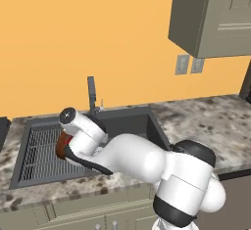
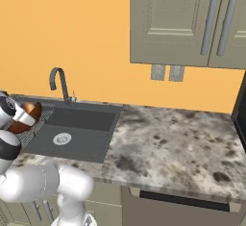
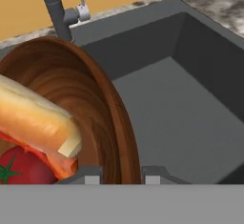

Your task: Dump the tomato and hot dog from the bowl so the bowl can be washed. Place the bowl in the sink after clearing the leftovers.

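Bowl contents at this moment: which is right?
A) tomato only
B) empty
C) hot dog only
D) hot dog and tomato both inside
D: in the hand view the hot dog and the tomato both lie inside the tilted bowl, held over the sink.

This is a home kitchen, rendered rather than photographed. A speckled grey-and-brown stone countertop (image 2: 178,143) runs along a flat orange wall (image 1: 98,48), with pale grey-green panelled wall cabinets (image 2: 192,23) carrying long metal handles hung above it and matching base cabinet doors (image 1: 73,209) below. Set into the counter is a dark grey rectangular recessed sink (image 2: 84,124) with a round silver drain, a ribbed grid section and a dark curved faucet (image 2: 58,81) behind it. Two grey wall outlet plates (image 2: 166,72) sit under the cabinets.
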Robot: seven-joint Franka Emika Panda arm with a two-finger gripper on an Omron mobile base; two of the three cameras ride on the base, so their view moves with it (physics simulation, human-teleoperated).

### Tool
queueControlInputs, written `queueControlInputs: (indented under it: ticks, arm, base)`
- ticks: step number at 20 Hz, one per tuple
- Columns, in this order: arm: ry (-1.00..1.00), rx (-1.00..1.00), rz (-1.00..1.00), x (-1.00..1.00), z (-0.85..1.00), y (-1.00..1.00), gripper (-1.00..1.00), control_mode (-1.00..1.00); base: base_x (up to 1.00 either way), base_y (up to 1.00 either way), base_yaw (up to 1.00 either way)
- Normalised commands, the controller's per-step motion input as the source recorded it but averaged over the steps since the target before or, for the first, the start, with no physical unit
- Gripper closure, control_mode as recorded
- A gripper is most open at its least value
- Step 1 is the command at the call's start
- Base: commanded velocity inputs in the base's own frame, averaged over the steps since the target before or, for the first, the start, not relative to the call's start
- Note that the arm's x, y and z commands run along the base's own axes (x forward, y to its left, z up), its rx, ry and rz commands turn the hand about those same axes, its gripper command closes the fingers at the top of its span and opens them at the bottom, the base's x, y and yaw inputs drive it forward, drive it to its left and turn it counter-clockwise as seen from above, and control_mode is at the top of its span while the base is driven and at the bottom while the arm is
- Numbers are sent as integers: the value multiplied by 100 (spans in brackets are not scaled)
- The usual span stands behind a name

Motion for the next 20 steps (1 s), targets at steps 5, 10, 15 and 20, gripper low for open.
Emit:
queueControlInputs:
  ticks: [5, 10, 15, 20]
  arm:
    - [0, -9, -1, 12, -1, 0, 100, -100]
    - [0, -9, -2, 0, 0, 3, 100, -100]
    - [2, -13, 0, 0, 0, 6, 100, -100]
    - [0, -20, 0, 0, 0, 18, 100, -100]
  base:
    - [0, 0, 0]
    - [0, 0, 0]
    - [0, 0, 0]
    - [0, 0, 0]
